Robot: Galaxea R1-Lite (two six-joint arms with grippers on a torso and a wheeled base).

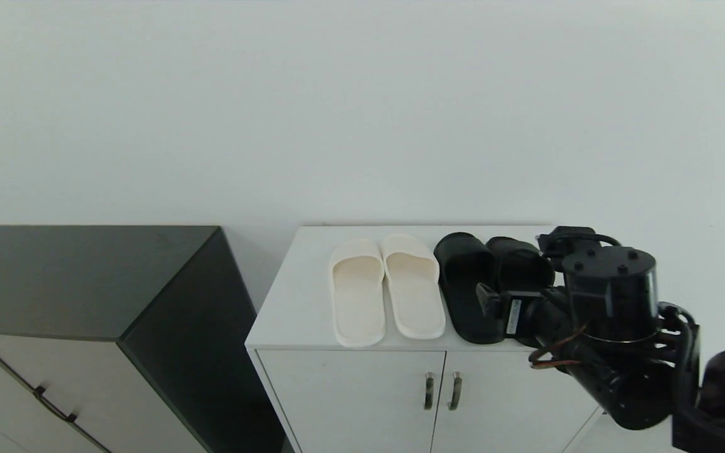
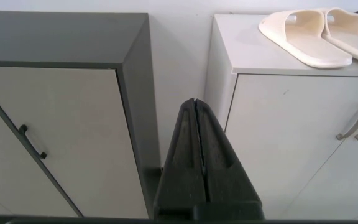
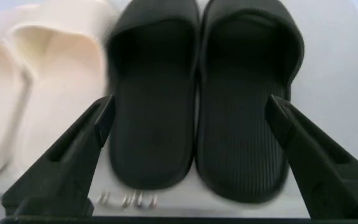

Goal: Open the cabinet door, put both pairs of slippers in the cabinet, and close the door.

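Two pairs of slippers lie side by side on the cabinet (image 1: 293, 302) top, long axes front to back, toes to the wall: white pair (image 1: 387, 289) left, black pair (image 1: 466, 286) right. The right arm (image 1: 614, 327) hides the outer black heel. The right gripper (image 3: 189, 102) is spread wide, framing the black pair; the left gripper (image 2: 195, 106) is clenched and empty, low before the closed doors (image 1: 350, 396).

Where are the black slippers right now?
In the head view, the black slippers sit atop the white cabinet, right of the cream slippers, with the open right hand at their near ends.
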